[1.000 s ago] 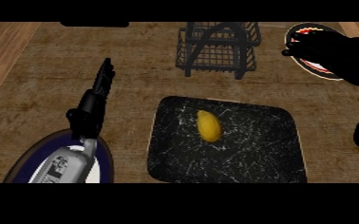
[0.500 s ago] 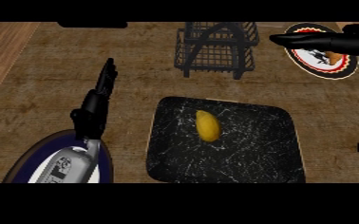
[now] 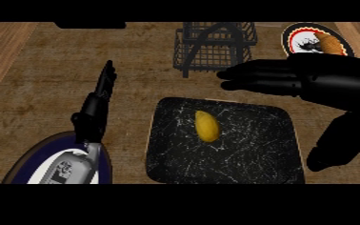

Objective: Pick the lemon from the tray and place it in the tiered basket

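Note:
A yellow lemon [image 3: 206, 126] lies on the black marbled tray [image 3: 260, 157] at the lower middle of the counter. The black wire tiered basket [image 3: 213, 47] stands behind the tray, at the top centre. My right hand [image 3: 295, 78] hovers above the tray's far right edge, fingers straight and pointing left, thumb hanging down at the right; it is apart from the lemon and holds nothing. My left hand [image 3: 98, 100] rests at the left, fingers straight and pointing up.
A round plate [image 3: 299, 38] with a brown food item sits at the top right, partly behind my right hand. A dark blue plate [image 3: 25, 169] lies under my left forearm at the lower left. The wooden counter's left edge runs along the upper left.
My right hand has come down and to the left from the plate at the top right, now over the tray's far right side. The lemon and left hand have not moved.

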